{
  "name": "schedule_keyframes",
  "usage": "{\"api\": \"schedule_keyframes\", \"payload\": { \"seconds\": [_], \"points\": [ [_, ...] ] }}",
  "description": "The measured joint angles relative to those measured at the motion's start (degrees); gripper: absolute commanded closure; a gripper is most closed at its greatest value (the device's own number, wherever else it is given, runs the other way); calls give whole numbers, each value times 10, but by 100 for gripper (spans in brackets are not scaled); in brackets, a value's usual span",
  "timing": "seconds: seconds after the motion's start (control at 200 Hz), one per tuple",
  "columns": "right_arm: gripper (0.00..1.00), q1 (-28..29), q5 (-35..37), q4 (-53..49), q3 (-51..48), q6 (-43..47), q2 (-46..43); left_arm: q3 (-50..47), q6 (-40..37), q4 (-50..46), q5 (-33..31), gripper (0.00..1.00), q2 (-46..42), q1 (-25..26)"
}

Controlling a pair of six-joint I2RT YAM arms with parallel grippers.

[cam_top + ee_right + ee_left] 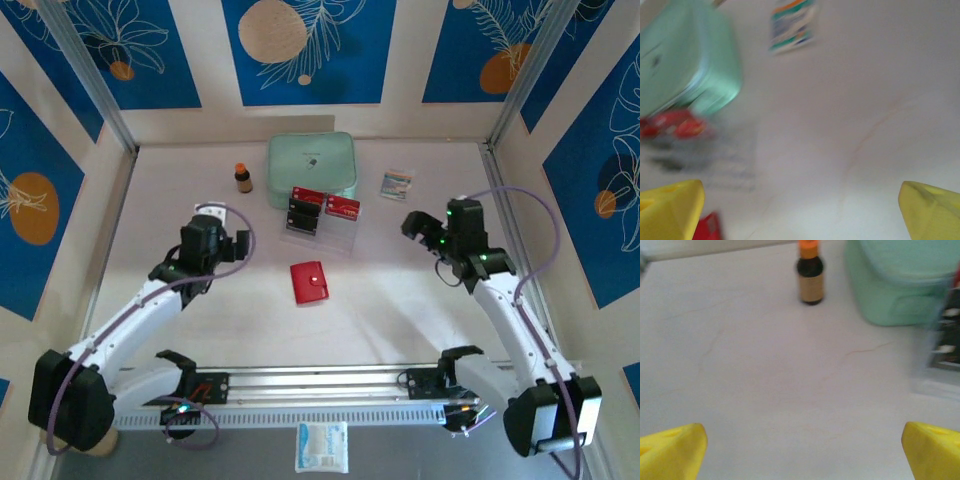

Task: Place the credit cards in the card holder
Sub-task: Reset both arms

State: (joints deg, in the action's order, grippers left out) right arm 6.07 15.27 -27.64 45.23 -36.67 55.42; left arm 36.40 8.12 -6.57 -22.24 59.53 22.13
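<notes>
We fear thin red-black credit cards (341,207), upper centre, slipping when pinched; left gripper (802,455), right gripper (801,212) both spread, empty; flat red card holder (310,282) shut.

Credit cards (341,207): small red and black rectangles with tiny white marks, grouped at the middle of the far half of the worktop (400,300). They are propped in a clear stand; their exact count cannot be told.

Card holder (309,282): small red wallet, closed, lying flat and slightly skewed, with its pale clasp mark facing up. It lies near the cards but apart from them, on the side toward the arm bases.
</notes>
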Motion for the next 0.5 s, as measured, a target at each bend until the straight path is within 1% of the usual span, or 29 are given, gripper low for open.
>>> {"api": "schedule_keyframes", "payload": {
  "seconds": [0.09, 0.18, 0.255, 0.335, 0.4, 0.5],
  "points": [
    [1, -49, 28, 35, -26, 26, 8, -61, -41, 88, -12, 0, -6, -35],
    [1, -70, 52, 90, -52, 58, 34, -107, -67, 176, -15, 0, 10, -69],
    [1, -72, 75, 144, -80, 86, 67, -138, -78, 258, -14, 0, 47, -94],
    [1, -70, 93, 203, -111, 117, 105, -168, -87, 341, -12, 0, 97, -111],
    [1, -64, 105, 263, -139, 146, 134, -186, -94, 400, -7, 0, 140, -115],
    [1, -43, 113, 374, -182, 193, 174, -190, -102, 464, 1, 0, 190, -116]
  ]
}}
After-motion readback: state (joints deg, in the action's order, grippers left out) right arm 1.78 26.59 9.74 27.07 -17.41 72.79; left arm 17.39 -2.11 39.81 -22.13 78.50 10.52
